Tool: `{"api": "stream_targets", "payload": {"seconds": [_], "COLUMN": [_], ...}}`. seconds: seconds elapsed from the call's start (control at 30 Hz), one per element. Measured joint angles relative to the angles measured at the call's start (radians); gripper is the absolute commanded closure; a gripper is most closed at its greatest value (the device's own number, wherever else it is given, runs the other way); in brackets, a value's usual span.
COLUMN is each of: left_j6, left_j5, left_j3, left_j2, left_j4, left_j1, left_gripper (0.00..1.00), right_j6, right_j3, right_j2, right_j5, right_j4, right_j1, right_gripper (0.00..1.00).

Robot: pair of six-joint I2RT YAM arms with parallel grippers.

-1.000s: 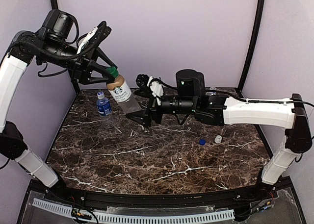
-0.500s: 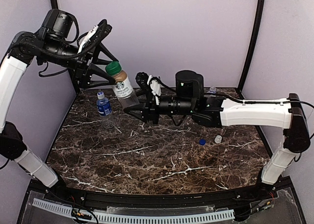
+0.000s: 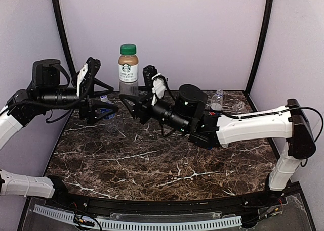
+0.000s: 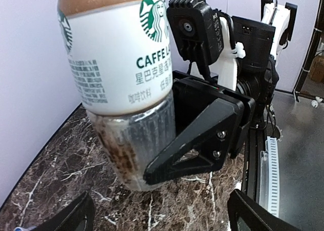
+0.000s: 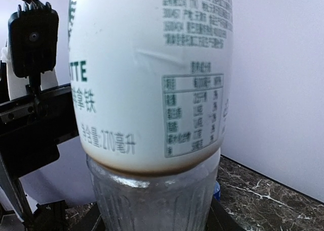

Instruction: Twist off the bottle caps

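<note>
Green plastic screw cap [image 3: 128,48] tops the short clear bottle of brown drink [image 3: 128,72], held upright over the marble table's [image 3: 152,165] eleven o'clock. Right gripper [image 3: 128,100] clamps its clear lower body; left gripper [image 3: 103,112], spread wide and empty, hangs at the bottle's eight o'clock. Best bring it square over the cap, pinch firmly, twist anticlockwise. Half a second earlier the bottle leaned and the left gripper stood beside the cap.

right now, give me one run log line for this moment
right fingers: shut on coffee bottle, upright, off the surface | green cap: on | left fingers: open, beside bottle, not touching
</note>
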Motion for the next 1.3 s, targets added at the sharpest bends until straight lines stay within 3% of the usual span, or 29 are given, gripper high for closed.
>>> {"api": "stream_targets", "payload": {"seconds": [0.2,0.4,0.57,0.63,0.77,0.83,0.87,0.97,1.1,1.3], "left_j6": [-0.190,-0.298,-0.331,-0.332,-0.330,-0.326,-0.318,-0.244,-0.021,0.391], "left_j5": [0.070,0.075,0.057,0.052,0.040,0.040,0.035,-0.012,-0.176,-0.504], "left_j3": [-0.125,-0.142,-0.169,-0.180,-0.186,-0.186,-0.187,-0.193,-0.238,-0.297], "left_j2": [-0.003,0.004,-0.014,-0.017,-0.017,-0.017,-0.018,-0.027,-0.071,-0.090], "left_j4": [0.282,0.414,0.475,0.485,0.492,0.483,0.476,0.450,0.407,0.418], "left_j1": [0.000,0.007,0.008,0.009,0.009,0.005,0.004,0.000,-0.001,-0.048], "left_gripper": [0.10,0.38,0.46,0.51,0.55,0.60,0.64,0.69,0.72,0.71], "right_j6": [0.029,0.045,0.055,0.062,0.071,0.047,0.039,0.005,-0.032,-0.010], "right_j3": [0.063,0.094,0.125,0.126,0.126,0.122,0.113,0.048,0.001,0.116], "right_j2": [0.108,0.132,0.145,0.148,0.149,0.145,0.138,0.081,-0.054,-0.216], "right_j5": [-0.002,-0.047,-0.083,-0.089,-0.106,-0.113,-0.117,-0.130,-0.145,-0.138], "right_j4": [0.051,0.081,0.093,0.092,0.089,0.090,0.085,0.034,-0.155,-0.531], "right_j1": [0.035,0.036,0.037,0.037,0.036,0.036,0.036,0.036,0.028,0.015], "right_gripper": [0.64,0.64,0.63,0.55,0.15,0.03,0.02,0.01,0.01,0.06]}}
